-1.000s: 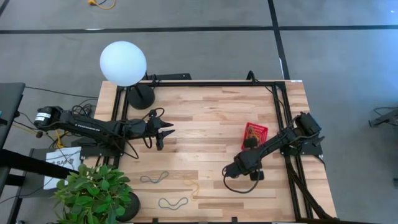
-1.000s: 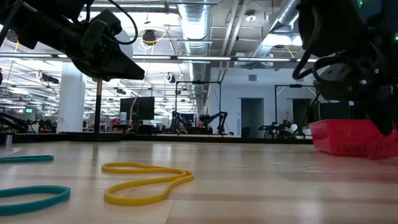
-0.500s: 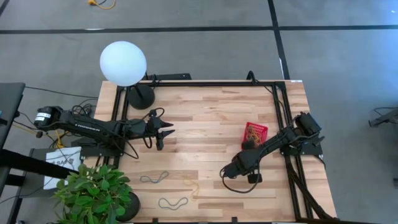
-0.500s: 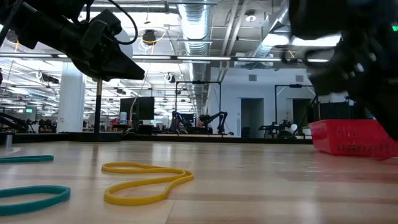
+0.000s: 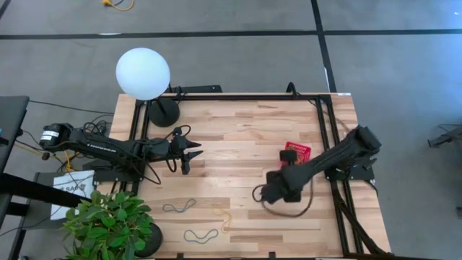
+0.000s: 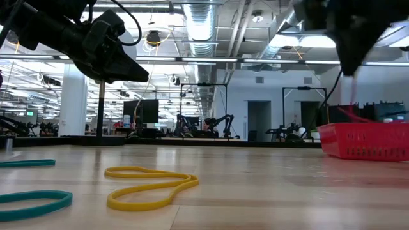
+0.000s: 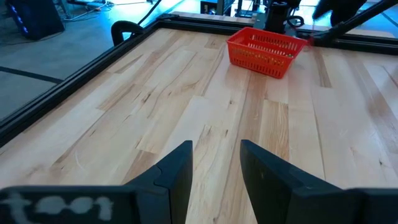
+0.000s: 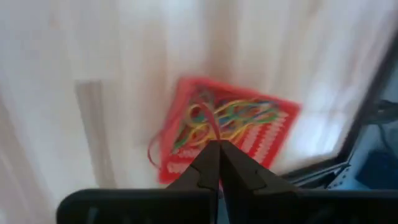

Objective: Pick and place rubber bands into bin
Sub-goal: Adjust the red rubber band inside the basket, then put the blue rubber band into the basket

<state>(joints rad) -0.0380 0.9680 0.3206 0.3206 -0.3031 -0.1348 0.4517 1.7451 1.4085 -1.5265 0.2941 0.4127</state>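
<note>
My right gripper point(image 6: 350, 69) hangs above the table just left of the red bin point(image 5: 296, 153), pointing steeply down, shut on a red rubber band point(image 6: 353, 102). The bin point(image 8: 249, 134) holds several coloured bands. On the wood near the front edge lie loose rubber bands: a yellow one point(image 6: 151, 185) and two teal ones point(image 6: 32, 203) point(image 6: 25, 163), the teal pair also in the high view point(image 5: 179, 206) point(image 5: 201, 235). My left gripper point(image 7: 214, 162) waits open at the table's left point(image 5: 193, 153), holding nothing. My right gripper pinches the red rubber band by its top strand point(image 8: 213, 129) between the ends of its two shut fingers, which come from above. The band hangs slack below the fingertips point(image 6: 355, 112), lifted off the table in front of the bin.
A lamp with a white globe point(image 5: 143, 72) and a black round base point(image 5: 164, 112) stands at the far left corner. A potted plant point(image 5: 112, 224) overhangs the near left corner. A black frame rail point(image 5: 325, 115) edges the table. Bare wood lies between the arms.
My right gripper has risen from the tabletop beside the bin and tipped more steeply downward. The red rubber band has come up with it and now hangs clear of the wood.
</note>
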